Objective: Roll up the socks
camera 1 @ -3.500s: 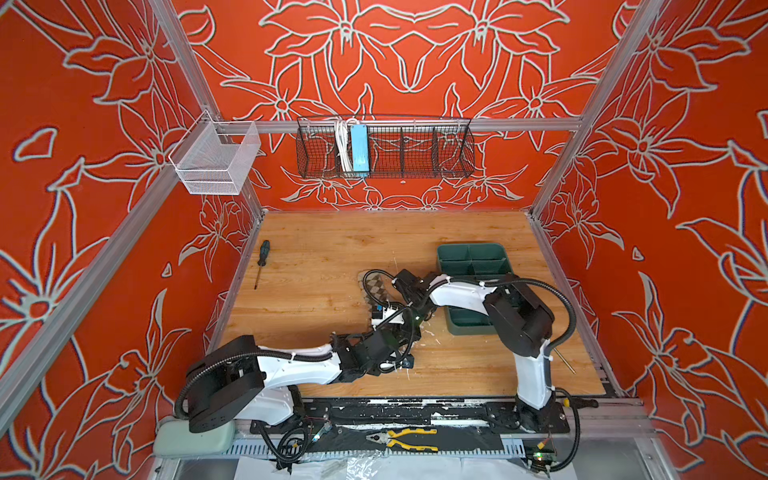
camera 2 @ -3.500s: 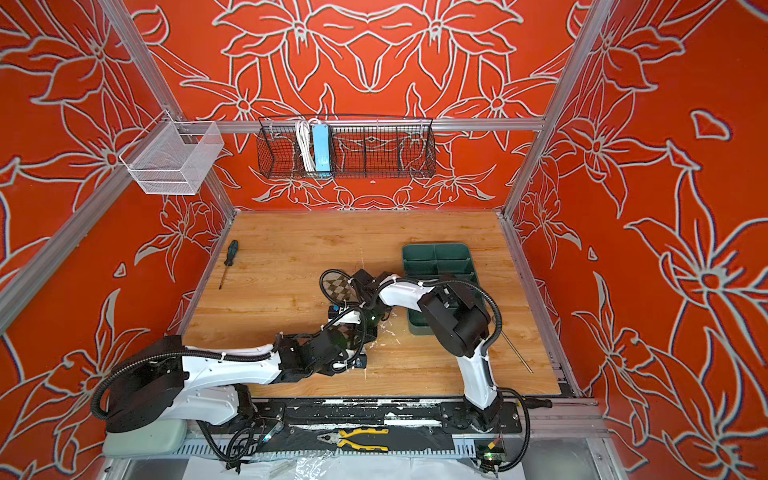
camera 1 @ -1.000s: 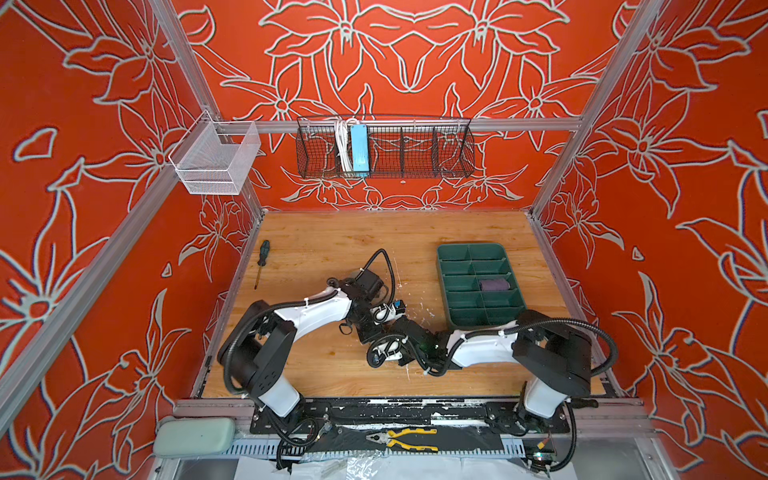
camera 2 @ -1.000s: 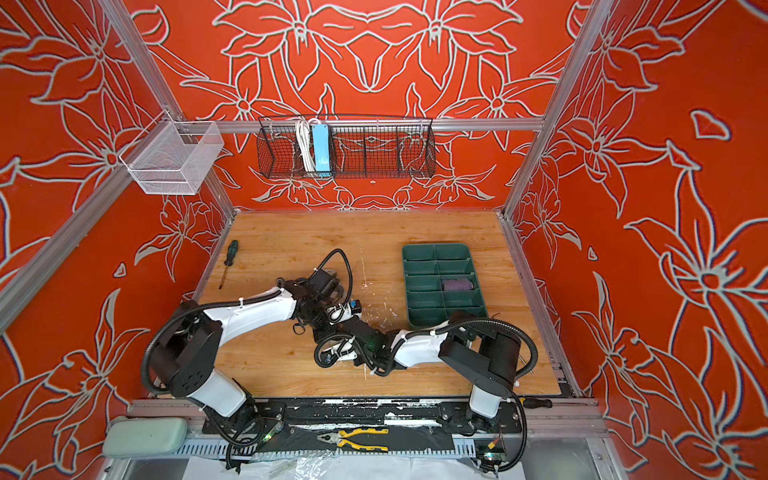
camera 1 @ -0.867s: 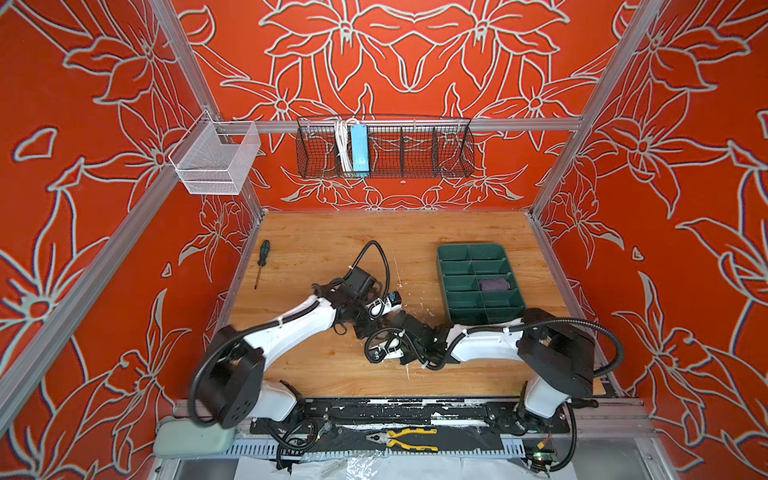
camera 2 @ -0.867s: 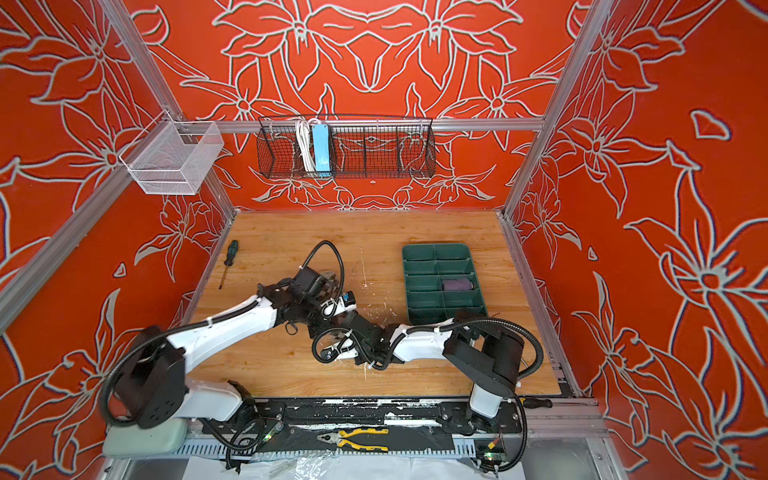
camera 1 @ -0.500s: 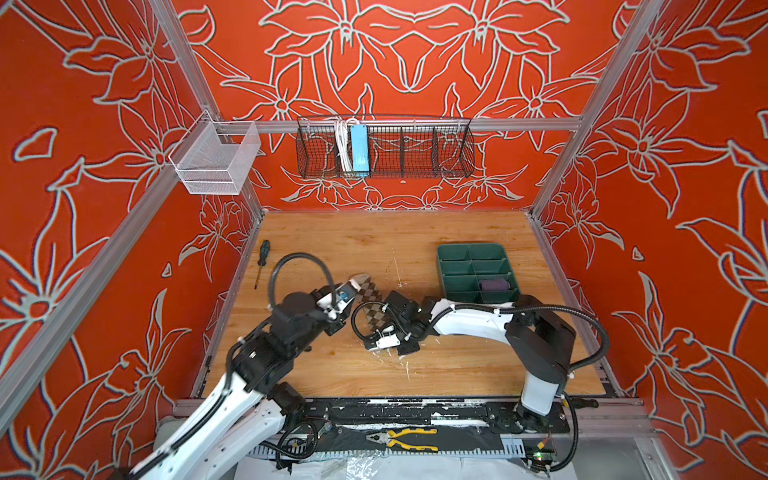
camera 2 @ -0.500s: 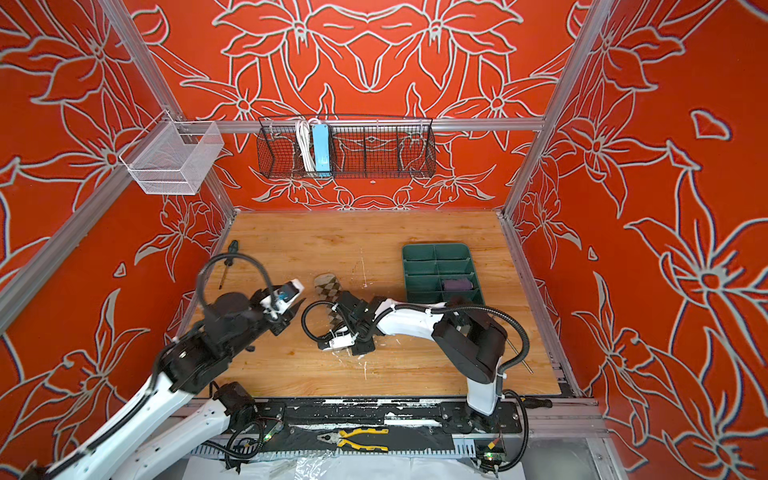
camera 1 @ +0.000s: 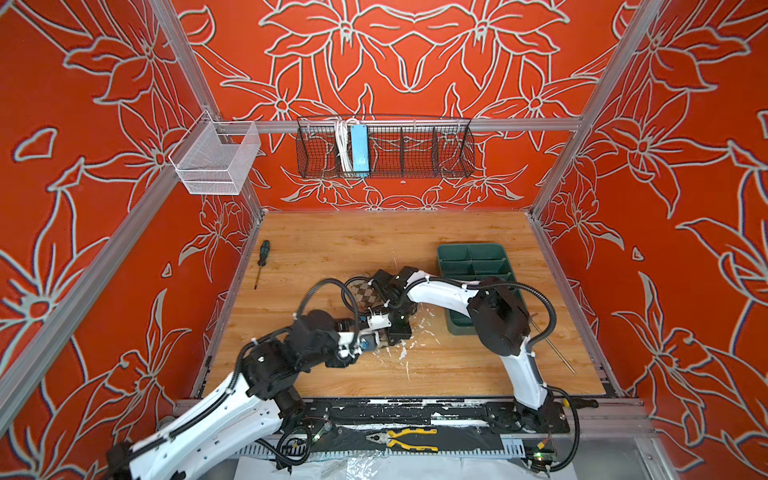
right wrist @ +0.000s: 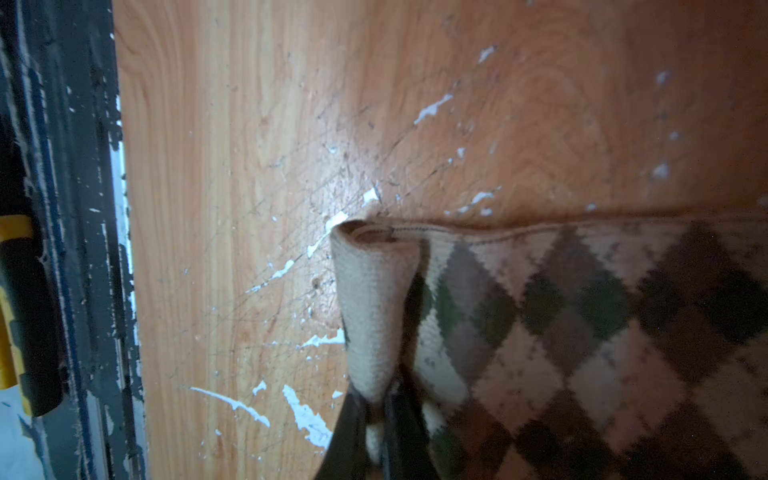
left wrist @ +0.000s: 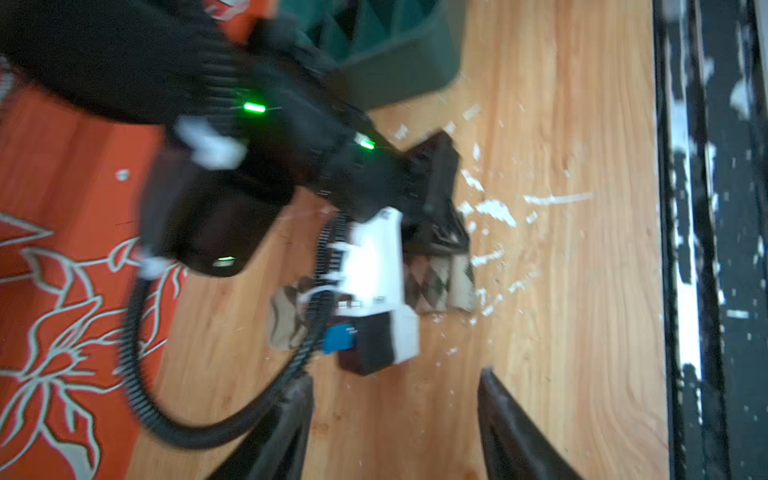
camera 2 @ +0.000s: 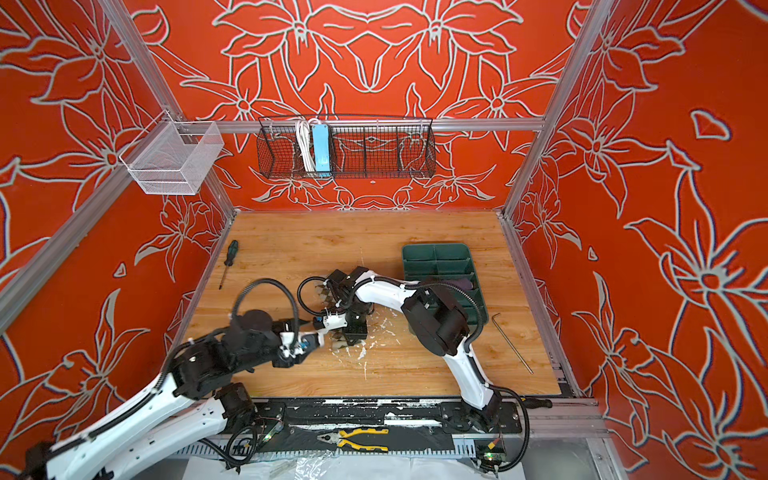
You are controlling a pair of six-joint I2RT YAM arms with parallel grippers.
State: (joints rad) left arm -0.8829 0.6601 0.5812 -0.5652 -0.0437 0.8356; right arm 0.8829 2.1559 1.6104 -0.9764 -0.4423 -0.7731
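Note:
The beige argyle sock [right wrist: 582, 332] lies flat on the wooden table, its plain cuff [right wrist: 374, 307] curled over into a first turn. My right gripper [right wrist: 376, 415] is shut on that curled cuff edge. In both top views this gripper [camera 1: 398, 332] points down at the sock's near end, and the rest of the sock [camera 1: 365, 291] shows under a cable loop. My left gripper [left wrist: 395, 399] is open and empty, low over the table just left of the right gripper. The purple sock [camera 2: 462, 284] lies in the green tray [camera 2: 436, 253].
A screwdriver [camera 1: 262, 257] lies at the table's left edge. A metal hex key [camera 2: 511, 340] lies right of the tray. White flecks dot the wood around the sock. Pliers [camera 1: 407, 438] rest on the black front rail. A wire basket [camera 1: 384, 149] hangs on the back wall.
My left arm has swung down and right to beside the right gripper, and its jaws have opened. The right gripper stays shut on the argyle sock's cuff.

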